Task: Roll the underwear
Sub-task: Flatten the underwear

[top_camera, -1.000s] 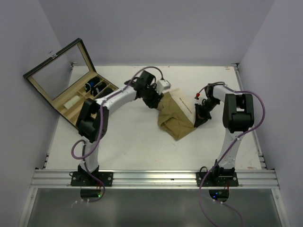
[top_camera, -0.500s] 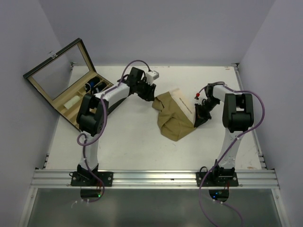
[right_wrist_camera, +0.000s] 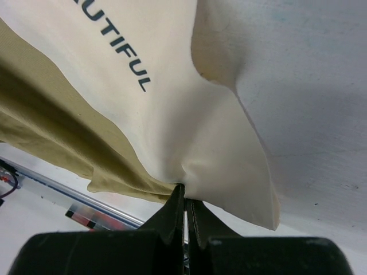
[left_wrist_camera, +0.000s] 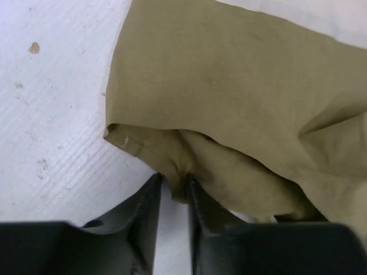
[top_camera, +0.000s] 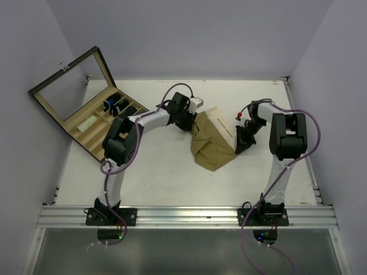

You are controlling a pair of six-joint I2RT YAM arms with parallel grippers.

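Mid-table view, seen from above the rig. The olive underwear [top_camera: 213,146] lies crumpled on the white table [top_camera: 155,172] between the two arms, its cream printed waistband [right_wrist_camera: 172,114] turned to the right. The left gripper [left_wrist_camera: 173,183] stands at the garment's far-left corner, jaws narrow, pinching a bunched fold of the olive hem [left_wrist_camera: 123,140]; the cloth puckers toward the fingers, which suggests a real hold. The right gripper [right_wrist_camera: 183,192] is clamped tight on a corner of the waistband, which fans out from the pinch. Holding opposite corners likely serves to spread the fabric flat (rolling needs a smooth panel first), so no roll has begun. The wooden compartment box [top_camera: 86,123] sits open, well apart at the far left.
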